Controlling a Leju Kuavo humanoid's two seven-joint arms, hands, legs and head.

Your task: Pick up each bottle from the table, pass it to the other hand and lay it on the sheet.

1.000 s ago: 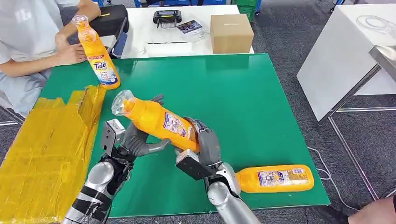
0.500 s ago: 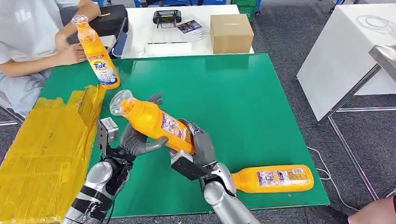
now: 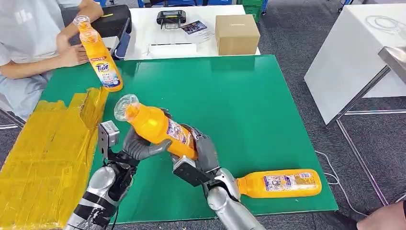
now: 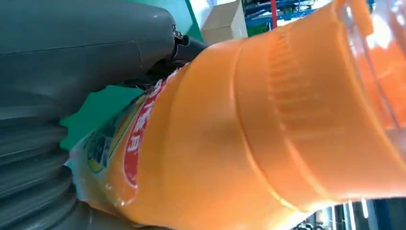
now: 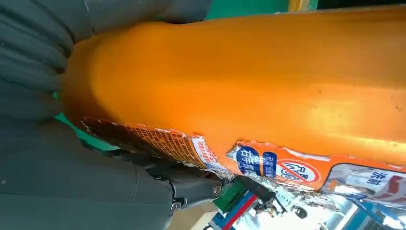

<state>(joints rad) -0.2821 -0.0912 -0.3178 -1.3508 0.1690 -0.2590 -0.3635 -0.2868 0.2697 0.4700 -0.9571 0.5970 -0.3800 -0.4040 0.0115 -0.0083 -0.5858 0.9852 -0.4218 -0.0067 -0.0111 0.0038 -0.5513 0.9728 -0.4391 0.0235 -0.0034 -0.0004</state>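
Observation:
An orange bottle [image 3: 155, 125] with a clear cap is held tilted above the green table [image 3: 249, 100], cap up and toward the left. My right hand [image 3: 201, 152] grips its lower end and my left hand [image 3: 139, 146] wraps its upper body from below. The same orange bottle [image 4: 249, 129] fills the left wrist view, and its torn label shows on the bottle [image 5: 268, 91] in the right wrist view. A second orange bottle [image 3: 280, 183] lies on its side near the table's front right. A third bottle [image 3: 98, 56], labelled Tide, stands at the back left. The yellow sheet [image 3: 43, 153] covers the left.
A person sits at the back left with a hand [image 3: 74, 55] beside the Tide bottle. Behind the green table, a white table carries a cardboard box [image 3: 236, 33], a black case [image 3: 112, 21] and a small black device [image 3: 171, 18]. A white table [image 3: 354, 52] stands to the right.
The held bottle and both hands have shifted slightly left and toward me. My left hand has closed further around the bottle's upper body.

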